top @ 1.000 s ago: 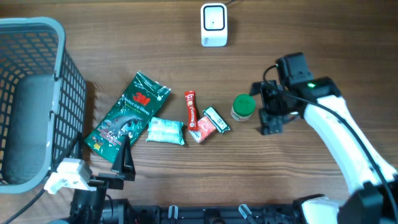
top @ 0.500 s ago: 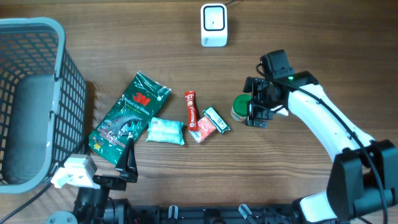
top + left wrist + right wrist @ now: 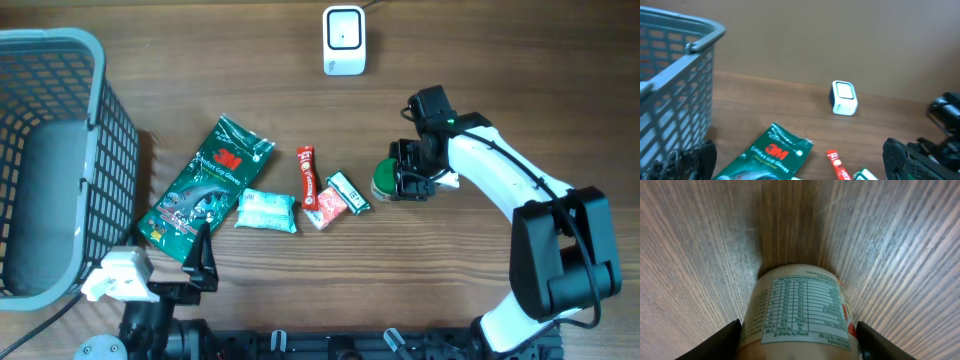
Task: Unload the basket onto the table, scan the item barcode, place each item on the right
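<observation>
Top-down overhead; wrist seemingly beside jar [image 3: 800, 311]

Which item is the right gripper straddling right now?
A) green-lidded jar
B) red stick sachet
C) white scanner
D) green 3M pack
A: seen from overhead, the right gripper has a finger on either side of the green-lidded jar, and its wrist view shows the jar's label between them.
</observation>
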